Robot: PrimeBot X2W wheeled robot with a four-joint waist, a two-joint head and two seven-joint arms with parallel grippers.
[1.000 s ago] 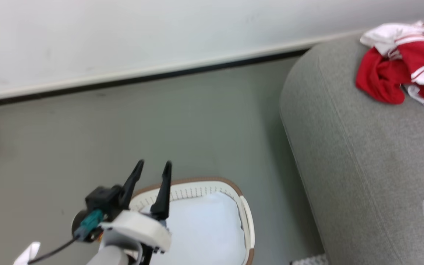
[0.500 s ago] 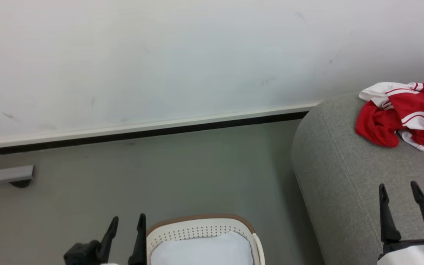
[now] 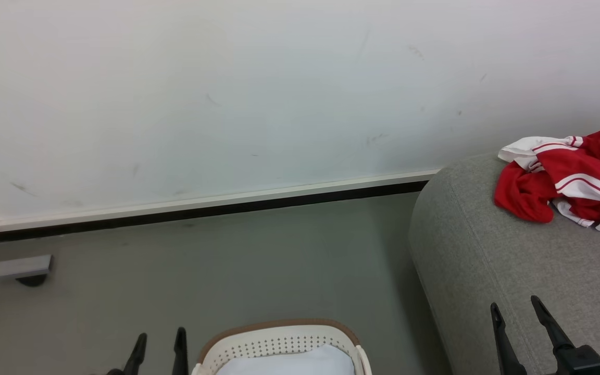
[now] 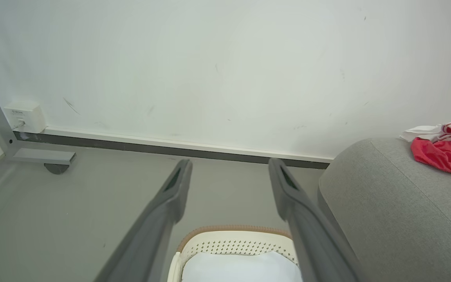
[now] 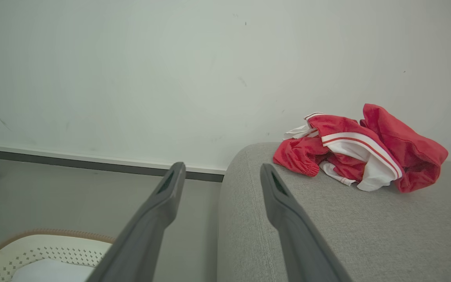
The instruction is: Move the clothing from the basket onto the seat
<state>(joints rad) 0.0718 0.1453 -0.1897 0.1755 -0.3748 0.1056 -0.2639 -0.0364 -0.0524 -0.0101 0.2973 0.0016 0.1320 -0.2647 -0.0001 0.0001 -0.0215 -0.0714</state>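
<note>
Head view: crumpled clothing [image 3: 573, 169] on rounded fabric seat [image 3: 487, 265].

The clothing [image 5: 350, 149] was soft, crumpled red-and-white cloth with a slight sheen. The seat [image 5: 327, 227] wore matt grey woven upholstery, faintly rough. The basket [image 4: 233, 244] was smooth cream plastic, perforated, with a brown woven-look rim; the pale cloth [image 4: 241, 270] in it looked smooth. The floor [image 3: 227, 260] was smooth and matt, the wall [image 3: 227, 104] matt and scuffed.

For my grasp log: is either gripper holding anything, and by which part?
Nothing is held. Left gripper and right gripper are open, empty; the clothing lies on the seat.
</note>
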